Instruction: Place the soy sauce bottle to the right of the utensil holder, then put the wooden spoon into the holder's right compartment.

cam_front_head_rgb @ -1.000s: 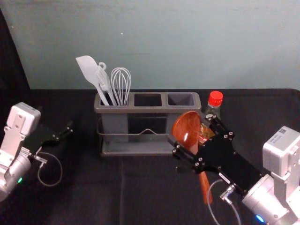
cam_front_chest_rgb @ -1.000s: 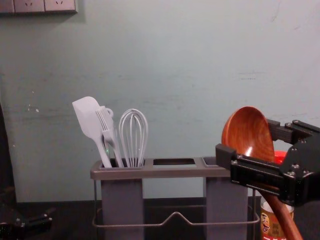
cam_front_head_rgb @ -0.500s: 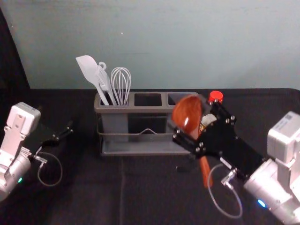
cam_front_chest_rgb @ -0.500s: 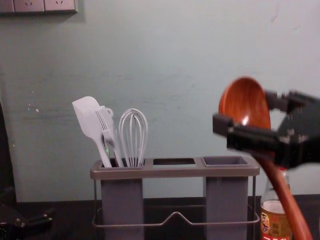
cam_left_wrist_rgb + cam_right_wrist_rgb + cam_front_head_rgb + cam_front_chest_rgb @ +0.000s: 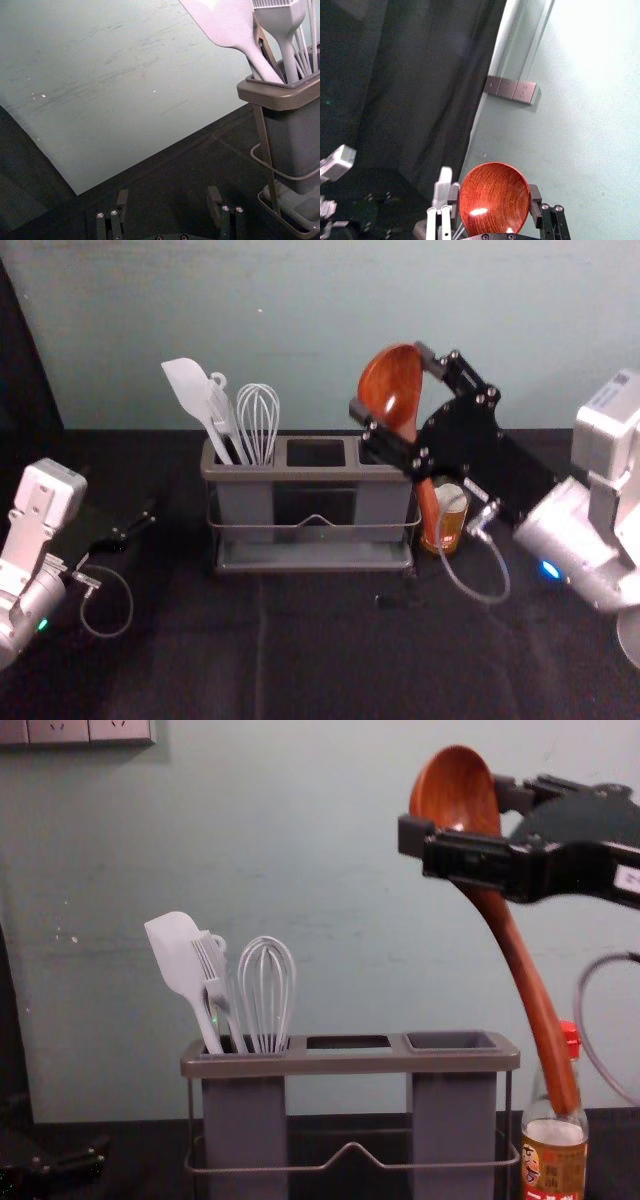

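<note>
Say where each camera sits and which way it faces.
Left wrist: on the left arm, looking past the open left gripper at the wall and utensil holder.
Right wrist: on the right arm, facing the wooden spoon in the right gripper, with wall behind.
Head: above, looks forward and down; both grippers show.
Chest: lower, looks forward; left gripper low left, right gripper upper right.
Head and chest share the holder, spoon and soy sauce bottle.

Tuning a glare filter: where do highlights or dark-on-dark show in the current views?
Head view: glint on the wooden spoon, held up by the right gripper above the holder's right end; idle left gripper merges into black cloth. Chest view: small spoon glint. Right wrist view: bright spot in the spoon's bowl; wall partly washed out.
</note>
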Controlling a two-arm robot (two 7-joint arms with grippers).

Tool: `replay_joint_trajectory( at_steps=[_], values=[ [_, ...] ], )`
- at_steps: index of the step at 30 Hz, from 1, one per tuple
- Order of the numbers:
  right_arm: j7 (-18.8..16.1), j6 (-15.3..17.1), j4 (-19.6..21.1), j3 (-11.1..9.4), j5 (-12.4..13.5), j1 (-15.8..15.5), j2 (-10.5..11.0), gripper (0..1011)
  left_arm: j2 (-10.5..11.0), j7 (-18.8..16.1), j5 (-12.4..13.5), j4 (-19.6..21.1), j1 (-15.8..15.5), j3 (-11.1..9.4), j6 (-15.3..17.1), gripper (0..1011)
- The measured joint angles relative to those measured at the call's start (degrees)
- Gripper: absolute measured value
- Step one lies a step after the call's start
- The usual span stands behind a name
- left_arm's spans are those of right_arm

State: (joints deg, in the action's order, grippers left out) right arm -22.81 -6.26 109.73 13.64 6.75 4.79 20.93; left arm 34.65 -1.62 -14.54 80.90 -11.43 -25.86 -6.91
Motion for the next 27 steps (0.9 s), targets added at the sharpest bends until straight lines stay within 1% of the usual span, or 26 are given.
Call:
replay_joint_trajectory(
  at_steps=[2,3,6,7,10,11,13,14,20,23,27],
  values=[
    [-0.5,-0.9,-1.5,0.2,0.6,1.8,-0.2,840,0.0,0.0,0.0,0.0,0.0,0.0,0.0,1012],
    [-0.8,-1.7,-3.1,0.5,0.9,3.5,-0.4,839,0.0,0.0,0.0,0.0,0.0,0.0,0.0,1011],
    [-1.2,-3.1,-5.4,0.9,1.4,5.8,-0.7,839,0.0,0.0,0.0,0.0,0.0,0.0,0.0,1012],
    [-1.5,-4.1,-6.8,1.3,1.6,7.2,-0.9,839,0.0,0.0,0.0,0.0,0.0,0.0,0.0,1011],
    [-1.6,-5.4,-8.8,1.9,1.7,9.0,-1.3,840,0.0,0.0,0.0,0.0,0.0,0.0,0.0,1011],
    [-1.7,-6.5,-10.3,2.4,1.7,10.2,-1.6,838,0.0,0.0,0.0,0.0,0.0,0.0,0.0,1011],
    [-1.6,-7.8,-11.7,3.0,1.5,11.3,-2.0,838,0.0,0.0,0.0,0.0,0.0,0.0,0.0,1011],
    [-1.5,-8.9,-13.2,3.5,1.3,12.3,-2.4,839,0.0,0.0,0.0,0.0,0.0,0.0,0.0,1011],
    [-0.5,-12.1,-18.0,4.9,0.1,15.2,-4.0,839,0.0,0.0,0.0,0.0,0.0,0.0,0.0,1012],
    [-0.1,-13.3,-19.7,5.1,-0.2,16.2,-4.6,838,0.0,0.0,0.0,0.0,0.0,0.0,0.0,1011],
    [0.6,-15.5,-23.2,5.3,-0.5,17.9,-6.0,839,0.0,0.0,0.0,0.0,0.0,0.0,0.0,1011]
  ],
)
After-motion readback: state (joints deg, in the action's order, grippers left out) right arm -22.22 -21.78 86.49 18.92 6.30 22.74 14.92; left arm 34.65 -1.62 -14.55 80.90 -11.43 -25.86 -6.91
